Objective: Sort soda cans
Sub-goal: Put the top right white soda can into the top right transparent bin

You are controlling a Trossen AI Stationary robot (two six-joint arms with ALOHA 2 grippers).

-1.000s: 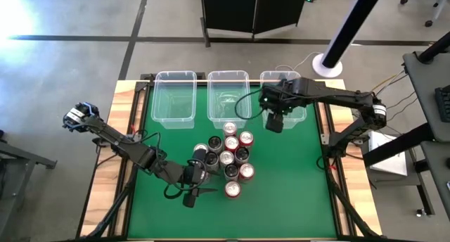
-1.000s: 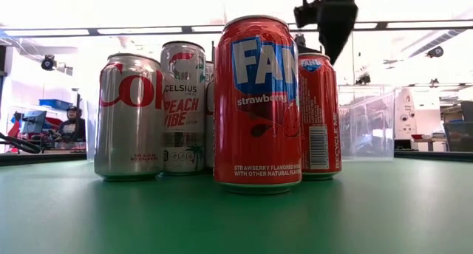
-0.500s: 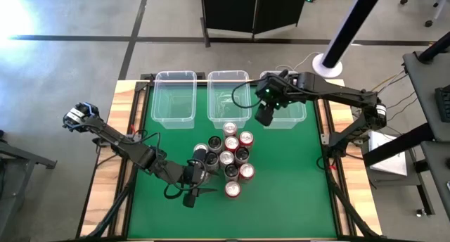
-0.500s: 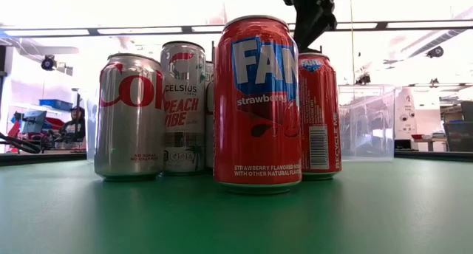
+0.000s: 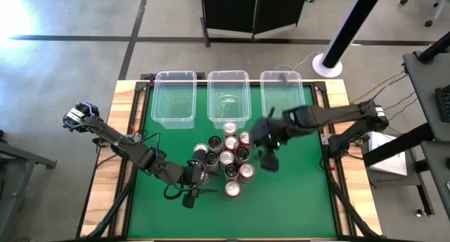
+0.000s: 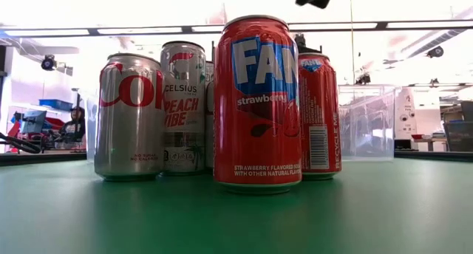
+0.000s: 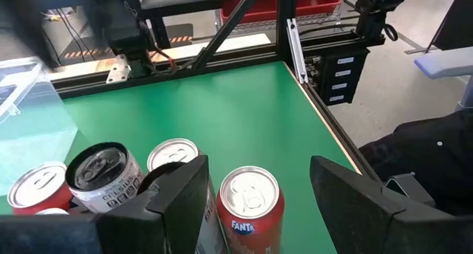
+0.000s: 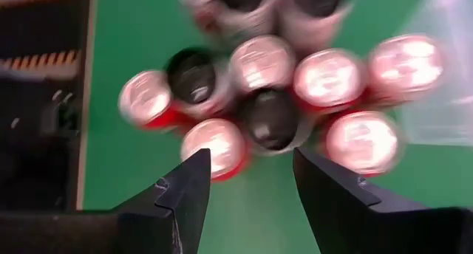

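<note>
Several soda cans, red, black and silver, stand upright in a tight cluster on the green table. My left gripper is open at the cluster's near left. Its fingers stand on either side of the nearest red Fanta can without touching it. My right gripper hangs open above the table just right of the cluster. It looks down on the can tops and holds nothing. The low view shows the red Fanta can in front, with a silver Coke can to its side.
Three clear plastic bins stand in a row along the table's far edge. Bare green table lies to the right of and in front of the cans. Wooden side rails border the mat.
My right gripper has swung from above the far right bin toward the table's near edge and leftward. It now stands beside the right side of the can cluster. Its fingers stay open. The cans have not moved.
</note>
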